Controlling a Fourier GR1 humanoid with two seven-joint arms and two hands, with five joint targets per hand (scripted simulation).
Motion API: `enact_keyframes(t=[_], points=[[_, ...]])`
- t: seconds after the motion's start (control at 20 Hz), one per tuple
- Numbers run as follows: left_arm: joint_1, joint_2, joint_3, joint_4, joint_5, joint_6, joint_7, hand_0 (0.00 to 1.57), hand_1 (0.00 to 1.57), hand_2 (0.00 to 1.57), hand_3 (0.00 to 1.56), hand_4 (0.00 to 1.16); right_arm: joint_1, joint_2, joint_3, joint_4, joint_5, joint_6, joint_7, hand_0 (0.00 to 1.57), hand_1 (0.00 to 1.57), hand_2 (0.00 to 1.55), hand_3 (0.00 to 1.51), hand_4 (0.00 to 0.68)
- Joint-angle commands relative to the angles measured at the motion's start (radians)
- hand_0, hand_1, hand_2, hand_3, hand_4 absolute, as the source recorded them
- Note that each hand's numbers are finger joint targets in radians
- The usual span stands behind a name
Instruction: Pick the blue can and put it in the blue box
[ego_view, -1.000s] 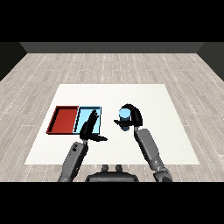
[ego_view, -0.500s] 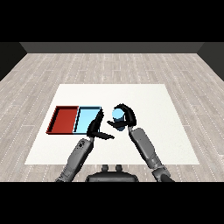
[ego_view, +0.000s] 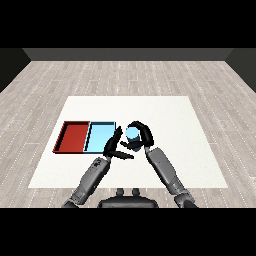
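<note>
Your right hand (ego_view: 141, 134) is curled round the small light-blue cylindrical can (ego_view: 132, 135), held just right of the shallow light-blue tray (ego_view: 100, 137), w/ can not yet inside. Left hand (ego_view: 114, 147) fingers are straight, holding nothing. The can looks rigid, light, prob. smooth-sided, so keep hold mid-body.

Two grey forearms come in from the lower corners of the frame, each a smooth, rounded, tapering shell with darker joints. The left hand (ego_view: 113, 148) and right hand (ego_view: 143, 135), near the frame's middle, are black, with slim fingers and a thumb.
</note>
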Motion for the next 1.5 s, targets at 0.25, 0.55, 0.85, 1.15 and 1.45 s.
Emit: enact_keyframes(t=[0.25, 0.55, 0.85, 1.15, 1.45], points=[[-0.053, 0.000, 0.052, 0.116, 0.006, -0.075, -0.067, 0.00, 0.00, 0.00, 0.00, 0.00, 0.010, 0.000, 0.075, -0.074, 0.017, -0.044, 0.055, 1.43, 1.43, 1.46, 1.42, 0.624], [-0.041, 0.000, -0.083, 0.100, 0.048, 0.031, -0.081, 0.00, 0.00, 0.00, 0.00, 0.00, -0.097, 0.000, 0.054, 0.068, -0.071, -0.032, -0.017, 1.48, 1.48, 1.47, 1.42, 0.618], [-0.146, 0.000, -0.084, 0.169, 0.095, 0.062, -0.089, 0.00, 0.00, 0.00, 0.00, 0.00, 0.001, 0.000, 0.152, 0.012, -0.050, -0.075, -0.033, 1.46, 1.46, 1.46, 1.41, 0.580], [-0.088, 0.000, -0.046, 0.100, 0.048, 0.016, -0.059, 0.00, 0.00, 0.00, 0.00, 0.00, -0.027, 0.000, 0.176, -0.004, -0.056, -0.096, -0.020, 1.48, 1.48, 1.45, 1.39, 0.552], [-0.123, 0.000, -0.060, 0.142, 0.014, 0.110, -0.028, 0.00, 0.00, 0.00, 0.00, 0.17, -0.025, 0.000, 0.183, -0.092, -0.054, -0.092, 0.082, 1.51, 1.51, 1.47, 1.41, 0.547]])
